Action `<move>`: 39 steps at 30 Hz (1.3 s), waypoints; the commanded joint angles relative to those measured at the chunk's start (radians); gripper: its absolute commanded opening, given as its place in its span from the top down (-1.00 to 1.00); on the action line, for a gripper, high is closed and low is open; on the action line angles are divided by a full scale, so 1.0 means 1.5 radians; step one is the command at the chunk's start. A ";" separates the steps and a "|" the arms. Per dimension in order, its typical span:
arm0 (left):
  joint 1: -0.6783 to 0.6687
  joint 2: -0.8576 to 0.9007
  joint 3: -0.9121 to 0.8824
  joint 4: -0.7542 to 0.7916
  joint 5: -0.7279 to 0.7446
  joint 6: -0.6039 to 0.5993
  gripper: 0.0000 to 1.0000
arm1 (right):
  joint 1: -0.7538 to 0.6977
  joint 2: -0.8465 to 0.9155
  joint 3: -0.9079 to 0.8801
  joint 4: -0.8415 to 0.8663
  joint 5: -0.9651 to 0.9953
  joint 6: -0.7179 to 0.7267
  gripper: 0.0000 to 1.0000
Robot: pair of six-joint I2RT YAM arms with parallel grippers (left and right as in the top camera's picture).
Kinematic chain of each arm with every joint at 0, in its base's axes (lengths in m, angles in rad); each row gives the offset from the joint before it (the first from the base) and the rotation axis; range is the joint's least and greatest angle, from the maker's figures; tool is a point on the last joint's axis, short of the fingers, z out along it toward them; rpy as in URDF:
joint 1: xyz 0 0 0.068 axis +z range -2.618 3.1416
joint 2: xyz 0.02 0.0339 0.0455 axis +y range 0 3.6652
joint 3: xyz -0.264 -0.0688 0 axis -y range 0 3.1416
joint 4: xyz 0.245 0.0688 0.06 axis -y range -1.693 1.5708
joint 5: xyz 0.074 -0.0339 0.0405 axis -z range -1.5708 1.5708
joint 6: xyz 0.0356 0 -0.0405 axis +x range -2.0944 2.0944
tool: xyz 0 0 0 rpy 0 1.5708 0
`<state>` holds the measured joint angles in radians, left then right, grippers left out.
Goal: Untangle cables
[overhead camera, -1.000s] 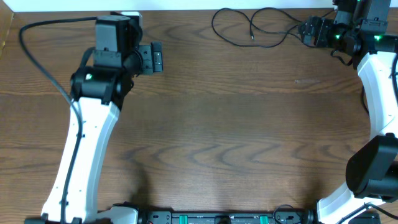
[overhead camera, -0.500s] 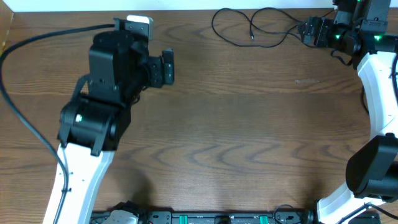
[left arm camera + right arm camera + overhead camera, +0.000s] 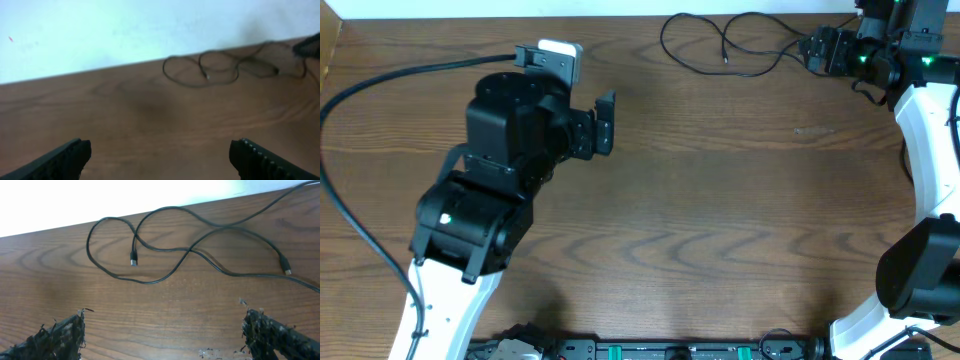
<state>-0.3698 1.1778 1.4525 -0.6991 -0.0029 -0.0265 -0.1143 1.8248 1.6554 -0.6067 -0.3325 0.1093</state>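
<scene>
**Item 1: cables** [image 3: 720, 42]. Thin black wire lying flat on the tabletop [image 3: 720, 200], close to its far edge and toward the far right corner. You see open loops crossing one another. In the right wrist view [image 3: 165, 245] one small plug [image 3: 133, 259] ends inside a loop, a second plug [image 3: 286, 271] lies further right, and a strand runs off the frame's right side. In the left wrist view the cables [image 3: 220, 70] are blurred, far ahead and to the right.

**Item 2: right hand** [image 3: 808, 50]. It sits near the far right corner, just beside the right end of the loops. You cannot tell from overhead whether it touches them. In its own view the hand [image 3: 165, 340] is spread wide. Its two fingers [image 3: 50, 340] are at the lower corners, black and frayed-looking, with bare wood between them and the cables ahead of them. It holds nothing.

**Item 3: left hand** [image 3: 610, 123]. It is over the left half of the tabletop, well apart from the cables and pointing toward them. In its own view the hand [image 3: 160, 160] is spread wide and grips nothing, with only wood grain between the fingers [image 3: 60, 160].

**Item 4: arm cord** [image 3: 380, 75]. A thick black cord runs from your left arm toward the left edge.
</scene>
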 commanded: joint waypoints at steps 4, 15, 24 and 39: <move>-0.001 -0.021 -0.093 -0.002 0.004 -0.001 -0.86 | 0.003 0.001 0.001 0.000 0.004 -0.009 -0.99; -0.001 -0.085 -0.251 0.068 0.014 -0.042 -0.86 | 0.002 0.001 0.001 0.000 0.004 -0.009 -0.98; -0.001 -0.165 -0.408 0.278 0.013 -0.041 -0.86 | 0.003 0.001 0.001 0.000 0.004 -0.009 -0.99; 0.012 -0.297 -0.608 0.484 0.006 -0.040 -0.86 | 0.002 0.001 0.001 0.000 0.004 -0.009 -0.99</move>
<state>-0.3576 0.7597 0.5804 -0.0063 0.0162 -0.0792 -0.1143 1.8248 1.6554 -0.6075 -0.3317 0.1093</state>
